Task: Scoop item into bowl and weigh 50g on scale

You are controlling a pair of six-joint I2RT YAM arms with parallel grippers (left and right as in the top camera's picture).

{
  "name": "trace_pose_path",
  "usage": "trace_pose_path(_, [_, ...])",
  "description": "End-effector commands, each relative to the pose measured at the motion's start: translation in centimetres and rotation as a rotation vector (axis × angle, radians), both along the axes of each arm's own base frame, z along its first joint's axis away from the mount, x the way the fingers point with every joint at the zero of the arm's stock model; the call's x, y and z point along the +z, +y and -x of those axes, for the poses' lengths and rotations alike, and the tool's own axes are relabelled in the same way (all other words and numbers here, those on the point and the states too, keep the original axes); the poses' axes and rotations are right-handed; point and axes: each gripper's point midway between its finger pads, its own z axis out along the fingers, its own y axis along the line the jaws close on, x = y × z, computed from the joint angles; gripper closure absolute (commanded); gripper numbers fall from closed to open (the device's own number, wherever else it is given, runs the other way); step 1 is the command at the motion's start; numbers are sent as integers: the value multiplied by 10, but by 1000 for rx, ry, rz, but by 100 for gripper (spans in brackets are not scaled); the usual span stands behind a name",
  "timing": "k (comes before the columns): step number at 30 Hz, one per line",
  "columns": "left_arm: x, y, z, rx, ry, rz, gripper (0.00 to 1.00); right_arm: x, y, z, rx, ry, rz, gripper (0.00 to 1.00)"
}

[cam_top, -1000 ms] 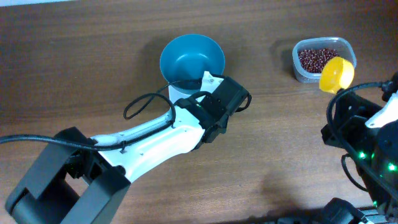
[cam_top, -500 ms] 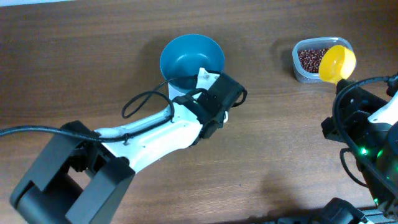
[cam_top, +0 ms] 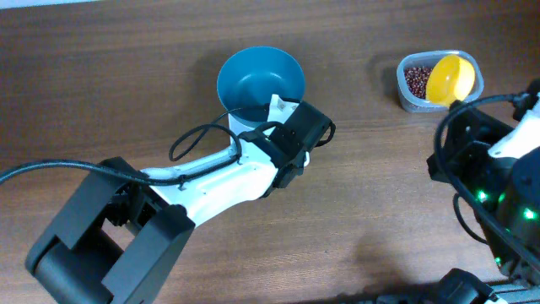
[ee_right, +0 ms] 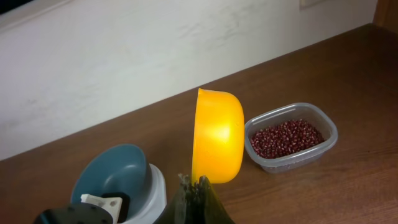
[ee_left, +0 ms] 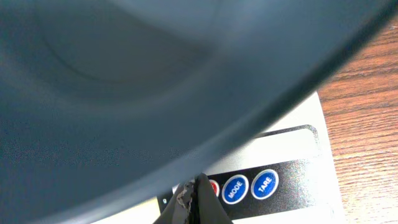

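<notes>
The left pincer has its fingers pressed together with nothing between them. Its tip points down at the button strip of the scale, just beside a red button that it half hides; whether it touches the strip cannot be told. To the right of that tip sit two blue buttons, MODE and TARE. The teal bowl stands on the scale directly beyond this pincer and looms over it. Its inside is bare in the overhead view, with no beans in it. The display is hidden under the bowl's overhang, so no reading can be had. Well off to the right, the right pincer is clamped on the handle of a yellow scoop, which stands up from its fingers tipped on edge. The clear tub of red-brown beans lies ahead of this pincer and to its right, and from overhead the scoop hangs over the tub's mouth. The scoop's hollow looks empty, and whether its rim touches the beans cannot be made out. As I read it, the bowl is placed and the scale is being switched on or zeroed. No scoop has been delivered yet, so all the scooping, pouring and trimming to the target weight remains. The bench carries one bowl, one scale, one tub, one scoop and more beans than can be counted. There are three buttons and two arms.
</notes>
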Motion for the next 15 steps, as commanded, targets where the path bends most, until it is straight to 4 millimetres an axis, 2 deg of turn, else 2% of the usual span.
trace_pose_path(1, [-6,3,2,10,7,-9,100,7,-1,-4,-16,-10,14,96])
trace_pose_path(15, [-9,-3,8,-13,47,19,100,8,2,-8,-16,-15,12,96])
